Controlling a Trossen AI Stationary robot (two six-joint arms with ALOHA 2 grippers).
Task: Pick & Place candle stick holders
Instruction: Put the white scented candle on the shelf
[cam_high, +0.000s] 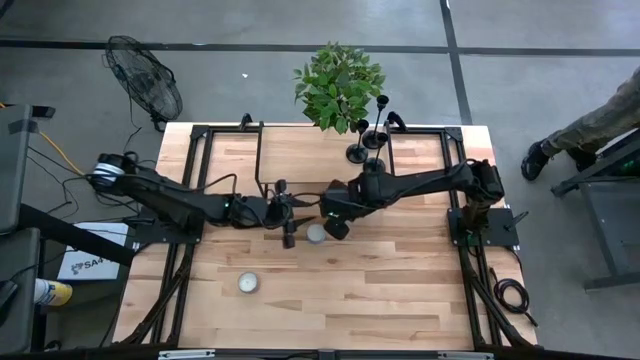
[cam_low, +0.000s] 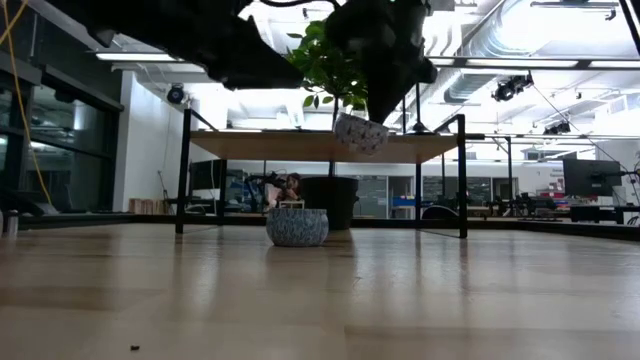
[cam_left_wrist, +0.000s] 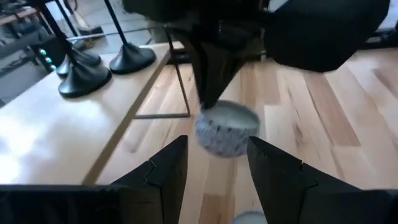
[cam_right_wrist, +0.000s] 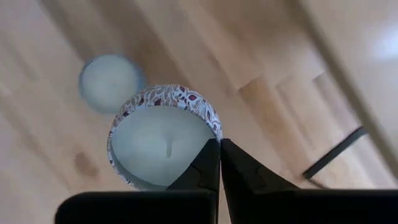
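Three black candle stick holders stand on their round bases at the table's far edge, beside a potted plant; their bases also show in the left wrist view. No gripper touches them. My right gripper is at the table's middle, shut on a short white candle in a patterned tin, lifted above the table. My left gripper is open and empty, just left of that candle and facing it. My right gripper pinches the candle tin's rim between its two fingers, which stand close together on the thin wall. The fingers come from above, slanting down. The candle hangs below them, slightly tilted and clear of the table.
A second white candle rests on the table nearer the front left; it also shows in the low view. The potted plant stands at the far edge. Black frame bars run along the table's sides and back.
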